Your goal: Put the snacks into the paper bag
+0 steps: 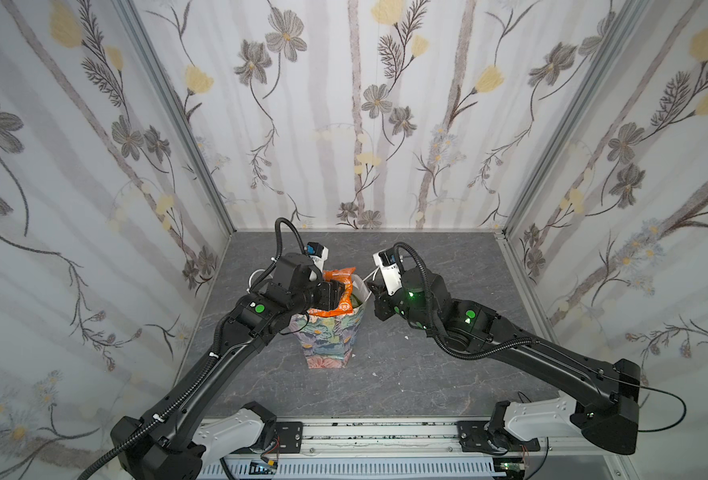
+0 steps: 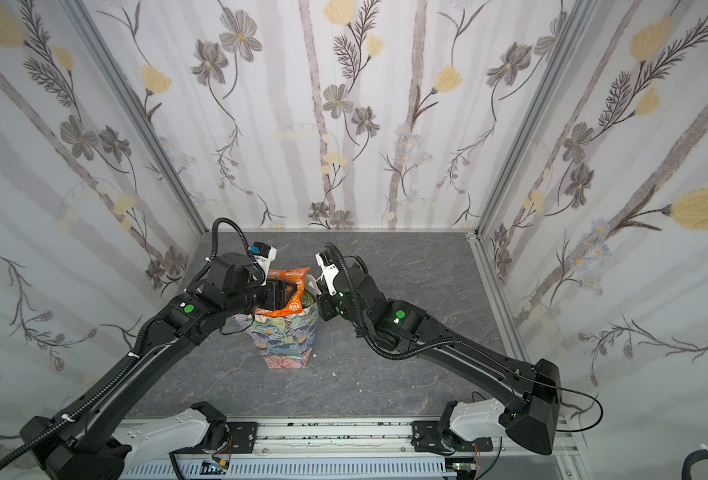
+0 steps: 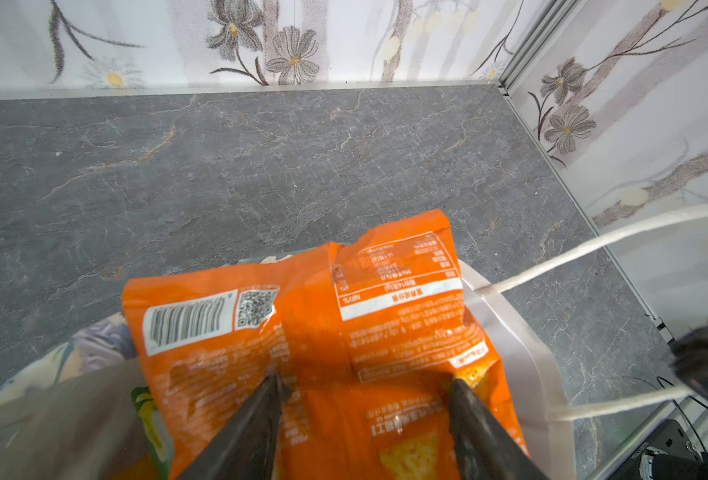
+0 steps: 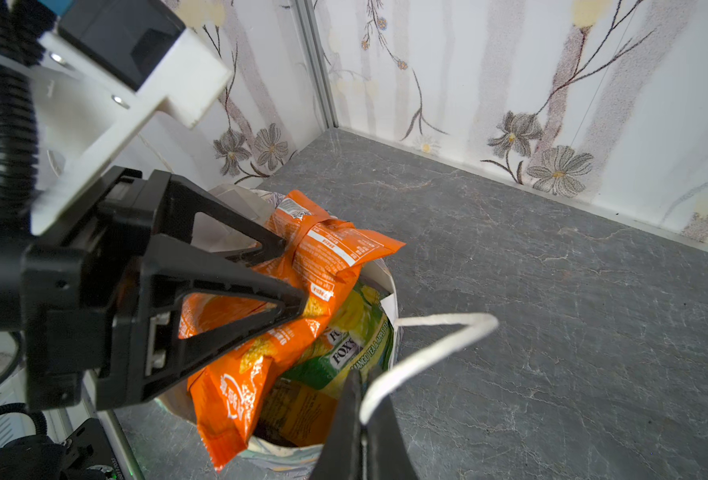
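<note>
Orange packet (image 3: 310,332): glossy, crinkled foil. Yellow-green packet (image 4: 352,316): glossy film. Paper bag (image 1: 329,336): matt printed paper outside, plain white inside. Cord handle (image 4: 443,319): white twisted fibre. Table (image 1: 385,382): matt grey, stone-veined. Walls (image 1: 344,124): matt floral wallpaper. Corner posts (image 1: 177,116): brushed metal.

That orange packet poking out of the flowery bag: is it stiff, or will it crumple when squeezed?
Probably floppy: the orange packet creases where the left gripper pinches it. Likely light for its size: it looks puffed with air. Its glossy foil may slip between the fingers.
</note>
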{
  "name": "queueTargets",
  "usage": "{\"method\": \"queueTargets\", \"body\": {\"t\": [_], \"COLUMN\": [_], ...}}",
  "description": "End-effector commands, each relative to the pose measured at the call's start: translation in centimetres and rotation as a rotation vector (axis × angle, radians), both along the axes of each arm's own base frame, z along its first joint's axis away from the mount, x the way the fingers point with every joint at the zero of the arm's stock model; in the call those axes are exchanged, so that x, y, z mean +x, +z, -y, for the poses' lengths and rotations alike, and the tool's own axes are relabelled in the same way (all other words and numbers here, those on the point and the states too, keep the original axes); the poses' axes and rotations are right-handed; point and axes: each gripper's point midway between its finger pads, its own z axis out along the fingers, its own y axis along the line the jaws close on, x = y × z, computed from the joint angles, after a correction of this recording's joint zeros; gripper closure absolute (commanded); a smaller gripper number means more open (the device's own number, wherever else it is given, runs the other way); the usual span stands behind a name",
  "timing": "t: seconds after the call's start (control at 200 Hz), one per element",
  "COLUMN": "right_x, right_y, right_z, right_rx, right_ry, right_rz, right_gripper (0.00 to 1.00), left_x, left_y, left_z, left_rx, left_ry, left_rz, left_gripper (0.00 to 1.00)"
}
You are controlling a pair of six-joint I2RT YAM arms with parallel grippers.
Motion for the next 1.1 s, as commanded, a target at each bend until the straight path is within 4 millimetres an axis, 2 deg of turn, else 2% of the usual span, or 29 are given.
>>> {"method": "queueTargets", "body": {"t": [0.0,0.195,0.435,0.549,0.619,0.709,0.769,0.819,0.884,0.974,1.034,1.094], "right_x": [0.4,0.4,-0.1,-0.2,-0.2,-0.5,-0.9,-1.2,-1.0,-0.5,-0.3,-0.1], "right_y": [2.2,3.4,4.0,4.5,5.0,5.9,6.9,7.6,8.1,7.7,7.0,6.5], "right_z": [0.3,0.0,-0.8,-0.9,-0.6,-0.5,-0.5,-0.3,-0.1,-0.1,-0.5,-0.8], "right_rx": [0.055,0.068,0.044,0.048,0.049,0.069,0.110,0.143,0.161,0.140,0.125,0.115], "right_ry": [-0.011,0.018,0.077,0.086,0.084,0.096,0.116,0.123,0.109,0.087,0.091,0.096], "right_rz": [0.052,0.069,0.069,0.084,0.103,0.138,0.171,0.199,0.225,0.225,0.217,0.207], "right_gripper": [1.00,1.00,1.00,1.00,1.00,1.00,1.00,1.00,1.00,1.00,1.00,1.00], "left_x": [0.2,1.3,1.9,1.7,1.4,0.8,0.2,-0.2,-0.7,-1.7,-1.9,-2.0], "left_y": [-0.7,-3.7,-4.3,-5.1,-4.1,-0.9,0.4,0.6,-0.2,-1.5,-1.1,0.4], "left_z": [-0.5,-0.6,-0.9,-1.7,-2.6,-3.3,-3.5,-3.9,-4.2,-3.7,-3.5,-3.2], "left_rx": [0.030,0.106,0.157,0.228,0.255,0.217,0.200,0.212,0.241,0.241,0.219,0.183], "left_ry": [0.017,0.035,0.049,0.056,0.080,0.095,0.092,0.093,0.087,0.037,0.028,0.020], "left_rz": [0.003,-0.045,-0.057,-0.101,-0.089,-0.013,0.012,0.004,-0.032,-0.079,-0.072,-0.042], "left_gripper": [0.34,0.34,0.31,0.31,0.31,0.29,0.29,0.29,0.32,0.33,0.33,0.32]}}
